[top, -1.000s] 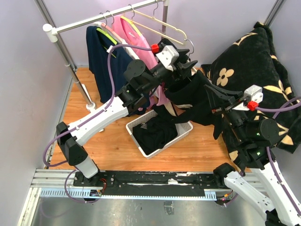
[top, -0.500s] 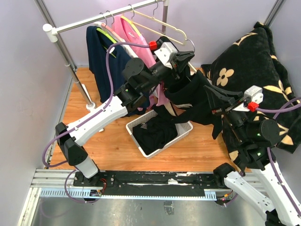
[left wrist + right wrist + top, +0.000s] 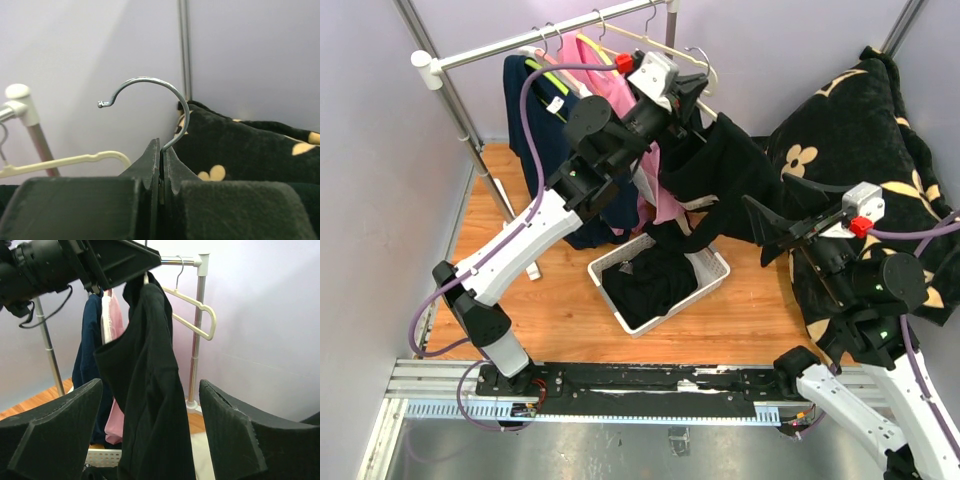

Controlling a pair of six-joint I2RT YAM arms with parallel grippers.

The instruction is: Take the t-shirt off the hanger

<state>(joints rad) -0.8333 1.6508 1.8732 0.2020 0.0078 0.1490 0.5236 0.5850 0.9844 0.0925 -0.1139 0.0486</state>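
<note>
A black t-shirt (image 3: 720, 175) hangs from a hanger whose metal hook (image 3: 698, 55) sticks up out of my left gripper (image 3: 692, 90). That gripper is shut on the base of the hook (image 3: 150, 82), fingers (image 3: 150, 165) pressed together, up by the rail. My right gripper (image 3: 782, 208) stands open just right of the shirt, nothing gripped. In the right wrist view the t-shirt (image 3: 150, 365) drapes down between and beyond my open right gripper (image 3: 150, 387), with the left gripper (image 3: 120, 260) above it. The hanger's shoulders are mostly hidden under the cloth.
A clothes rail (image 3: 540, 38) carries a navy garment (image 3: 535, 120), a pink one (image 3: 625, 110) and a bare cream hanger (image 3: 655, 48). A white basket (image 3: 705, 285) of dark clothes sits on the wooden floor below. A black flowered blanket (image 3: 860, 130) fills the right side.
The left gripper shut on the hook, then lifted the hanger and t-shirt up and left. The right gripper let go of the shirt and opened wide.
</note>
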